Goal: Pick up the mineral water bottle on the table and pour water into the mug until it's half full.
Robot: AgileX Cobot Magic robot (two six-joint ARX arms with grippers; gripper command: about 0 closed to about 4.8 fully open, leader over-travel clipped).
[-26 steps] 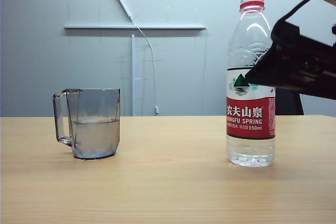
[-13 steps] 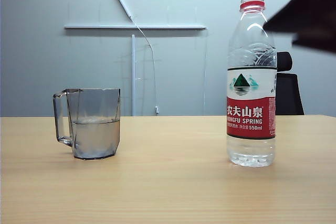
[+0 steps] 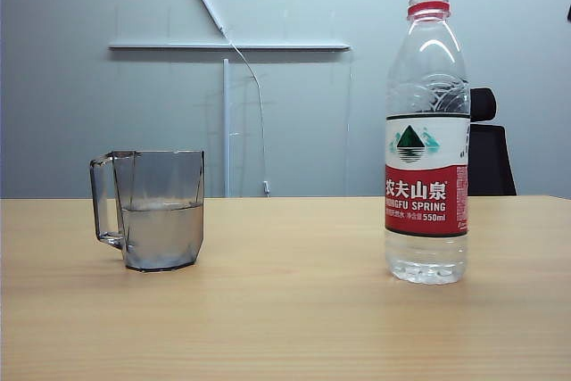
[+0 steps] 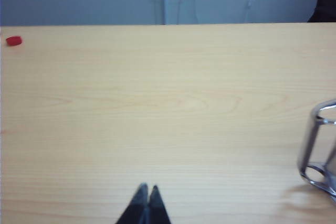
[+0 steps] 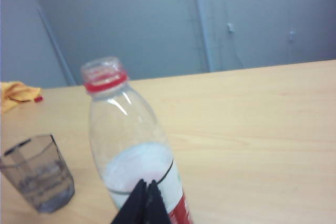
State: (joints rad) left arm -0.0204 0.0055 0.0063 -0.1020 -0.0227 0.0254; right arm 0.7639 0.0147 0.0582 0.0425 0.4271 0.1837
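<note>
The tall clear plastic mineral water bottle, with red neck ring and white-and-red label, stands upright and uncapped on the right of the exterior view. A little clear water sits in its base. Well apart to its left stands the smoky grey transparent plastic mug with a squared handle, upright, filled with liquid to about half its height.

Both rest on the wide light wooden table with fine grain. Behind it is a pale grey wall, with a black chair back beside the bottle. In the left wrist view a small red cap lies near the table's far edge; in the right wrist view a yellow cloth lies at the table's edge.

The left gripper hangs low over bare wood, near the mug's handle, its fingers pressed together and holding nothing. The right gripper sits above and behind the bottle, fingers together, clamped on nothing.
</note>
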